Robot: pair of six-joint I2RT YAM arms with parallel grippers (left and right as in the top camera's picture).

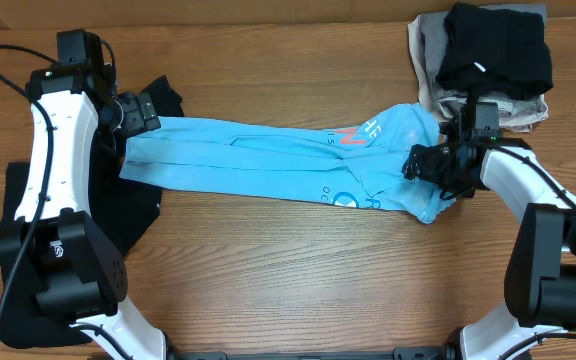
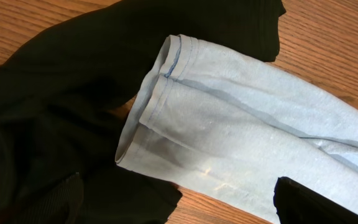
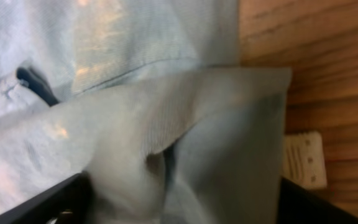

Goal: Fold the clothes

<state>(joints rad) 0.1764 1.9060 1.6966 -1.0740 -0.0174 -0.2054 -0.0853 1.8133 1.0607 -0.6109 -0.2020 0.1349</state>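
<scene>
The T-shirt (image 1: 258, 160), light blue, lies folded into a long narrow band across the middle of the table (image 1: 268, 280), running from near the left edge towards the right edge and slanting slightly to the near side as it goes right. Its white and red-orange lettering (image 1: 353, 135) shows on the right half, with more print (image 1: 353, 198) along the band's near edge. The hemmed left end (image 2: 166, 68) overlaps the black top (image 1: 133, 220), which lies spread loosely by the left edge, partly under the left arm (image 1: 43, 160). The left jaws hang well above that hemmed end, released and spread wide, with nothing between them but the cloth below. At the band's right end the cloth is bunched into a raised fold (image 3: 185, 130), and the right jaws, on the right arm (image 1: 518, 180), stand wide apart on either side of this fold, low over it and not clenched on it. In the far right corner, well apart from the black top, sits a stack (image 1: 428, 60) of folded pale clothes with a folded black piece (image 1: 496, 50) on top, close behind the right jaws.
</scene>
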